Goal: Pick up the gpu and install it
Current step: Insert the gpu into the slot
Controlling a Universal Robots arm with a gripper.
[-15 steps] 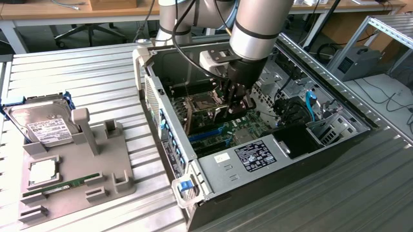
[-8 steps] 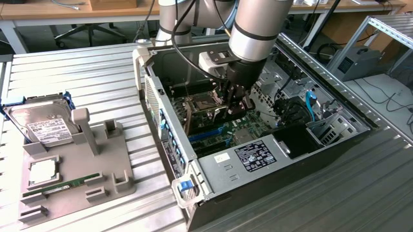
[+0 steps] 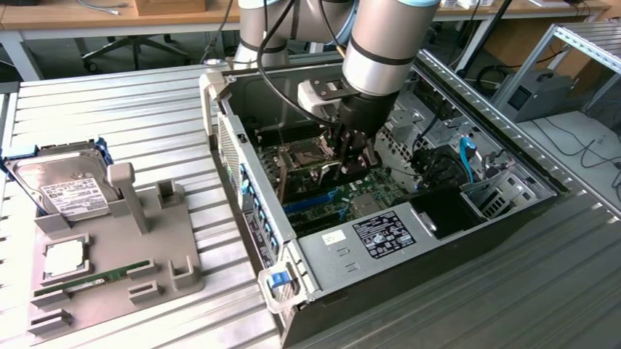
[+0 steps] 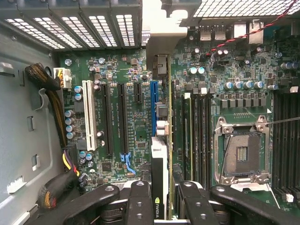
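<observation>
The gpu [image 4: 160, 157] is seen edge-on in the wrist view, a thin green card with a pale cooler. Its silver end bracket [image 4: 161, 33] points toward the case's rear grille. My gripper [image 4: 164, 190] is shut on the card, one black finger [image 4: 139, 197] on each face. The card hangs just above the motherboard [image 4: 122, 70], lined up beside the long blue slot [image 4: 153, 108]. In the exterior view my gripper [image 3: 354, 163] reaches down into the open computer case [image 3: 388, 240], over the middle of the board.
A white slot [image 4: 87, 115], black slots, a braided cable bundle [image 4: 56, 108] and the open CPU socket [image 4: 241, 152] surround the card. Outside the case, a grey fixture [image 3: 145, 240] holds a hard drive [image 3: 63, 185], a chip [image 3: 66, 260] and a memory stick [image 3: 92, 280].
</observation>
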